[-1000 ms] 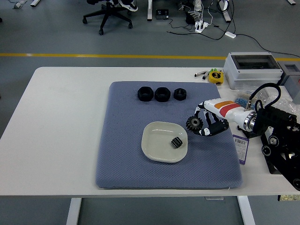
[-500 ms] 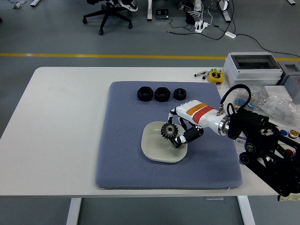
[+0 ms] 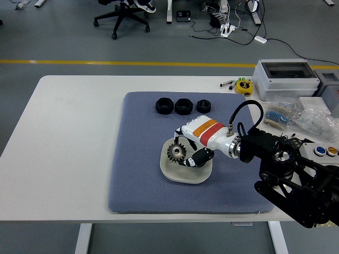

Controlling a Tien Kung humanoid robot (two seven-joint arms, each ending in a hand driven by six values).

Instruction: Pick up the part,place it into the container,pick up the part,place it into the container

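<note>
1. a white table [image 3: 69, 137] fills the middle of the frame, with a blue-grey mat [image 3: 137, 180] laid across its centre.
2. three black rings [image 3: 183, 106] sit in a row near the mat's upper edge, above centre.
3. just right of centre, a pale dish [image 3: 172, 173] rests on the mat; a dark toothed gear [image 3: 176, 152] hangs over the dish's left half, pinched on edge between the curled fingers [image 3: 197, 157] of the right hand [image 3: 188, 153].
4. that hand's white shell with orange and red bands runs down and right to a black arm [image 3: 296, 185] at the lower right.
5. at the upper right lie a grey box [image 3: 286, 74], a yellow tape measure [image 3: 243, 85] and clear plastic bags [image 3: 318, 116].
</note>
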